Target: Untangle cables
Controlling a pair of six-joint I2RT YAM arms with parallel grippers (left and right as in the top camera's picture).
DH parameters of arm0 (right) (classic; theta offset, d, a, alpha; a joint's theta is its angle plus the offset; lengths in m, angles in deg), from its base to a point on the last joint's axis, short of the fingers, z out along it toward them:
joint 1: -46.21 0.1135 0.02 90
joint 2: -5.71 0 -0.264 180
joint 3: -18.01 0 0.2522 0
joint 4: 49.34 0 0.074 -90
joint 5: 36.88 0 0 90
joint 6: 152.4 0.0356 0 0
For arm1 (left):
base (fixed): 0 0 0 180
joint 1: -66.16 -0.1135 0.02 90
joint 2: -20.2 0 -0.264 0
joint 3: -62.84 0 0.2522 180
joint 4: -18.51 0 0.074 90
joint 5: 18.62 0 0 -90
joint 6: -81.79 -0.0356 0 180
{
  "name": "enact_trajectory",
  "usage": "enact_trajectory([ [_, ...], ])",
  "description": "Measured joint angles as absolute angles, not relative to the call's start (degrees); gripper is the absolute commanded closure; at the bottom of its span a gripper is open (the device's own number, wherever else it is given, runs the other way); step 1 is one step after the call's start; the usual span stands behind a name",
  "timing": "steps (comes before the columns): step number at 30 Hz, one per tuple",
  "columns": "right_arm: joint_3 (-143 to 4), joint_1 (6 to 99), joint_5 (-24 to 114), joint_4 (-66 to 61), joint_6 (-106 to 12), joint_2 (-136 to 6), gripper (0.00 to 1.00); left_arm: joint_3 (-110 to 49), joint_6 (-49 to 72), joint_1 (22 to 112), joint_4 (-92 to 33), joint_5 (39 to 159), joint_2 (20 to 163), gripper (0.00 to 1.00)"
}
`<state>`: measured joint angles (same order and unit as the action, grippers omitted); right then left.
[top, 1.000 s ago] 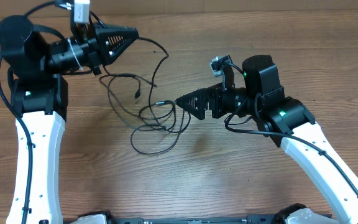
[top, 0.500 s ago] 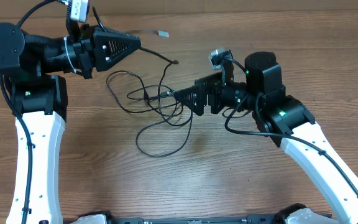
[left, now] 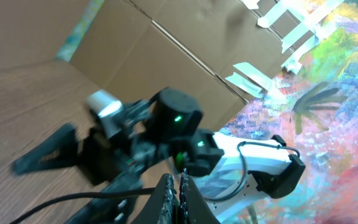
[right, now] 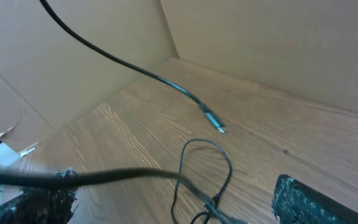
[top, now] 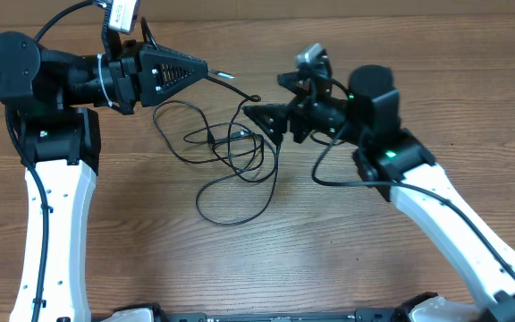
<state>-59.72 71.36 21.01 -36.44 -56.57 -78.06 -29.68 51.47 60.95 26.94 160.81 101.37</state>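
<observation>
Overhead: wooden table [top: 240,259], cardboard wall [right: 278,43]; left claw [top: 206,71] pinches cables [top: 231,170], right claw [top: 265,97] spread

Left gripper [left: 178,198] closed on a thin black cable [left: 86,198], right arm [left: 173,124] beyond it, cardboard wall [left: 135,50] behind

The surface [top: 329,250] is brown wood-grain, matt with a faint sheen. The cables [top: 240,141] are thin, black and smooth, rubbery-looking (one plug [right: 215,123] ends in a pale metallic tip). The left arm [top: 56,206] and right arm [top: 454,215] wear glossy white plastic shells below matt black joints. The right gripper [top: 262,96] is black plastic, its pads [right: 297,200] rough and gritty. Along the far edge stands cardboard [right: 260,37], plain brown, matt, creased, with strips of white paper-like tape [left: 247,71].
</observation>
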Motion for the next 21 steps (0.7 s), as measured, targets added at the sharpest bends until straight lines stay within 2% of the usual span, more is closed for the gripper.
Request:
enact_trajectory([
  [3, -59.7, 73.2, 21.1, -38.8, -56.8, -81.9, 0.14, -29.7, 51.5, 60.9, 27.0, 160.8, 101.4, 0.96],
  [5, -59.7, 74.3, 21.2, -41.4, -56.9, -84.6, 0.3, -29.7, 51.5, 60.9, 27.0, 160.8, 101.4, 0.96],
  [6, -59.7, 74.8, 21.2, -43.3, -57.0, -85.9, 0.45, -29.7, 51.5, 60.9, 27.0, 160.8, 101.4, 0.96],
  [9, -59.7, 75.6, 21.1, -47.0, -57.4, -88.6, 0.76, -29.7, 51.6, 60.9, 27.0, 160.8, 101.4, 0.96],
  [12, -59.7, 75.8, 21.3, -48.0, -57.0, -89.9, 0.96, -29.7, 51.6, 60.9, 27.0, 160.8, 101.4, 0.96],
  [21, -59.7, 75.0, 21.2, -48.1, -54.2, -90.0, 0.96, -29.7, 51.3, 60.9, 27.0, 160.8, 101.4, 0.96],
])
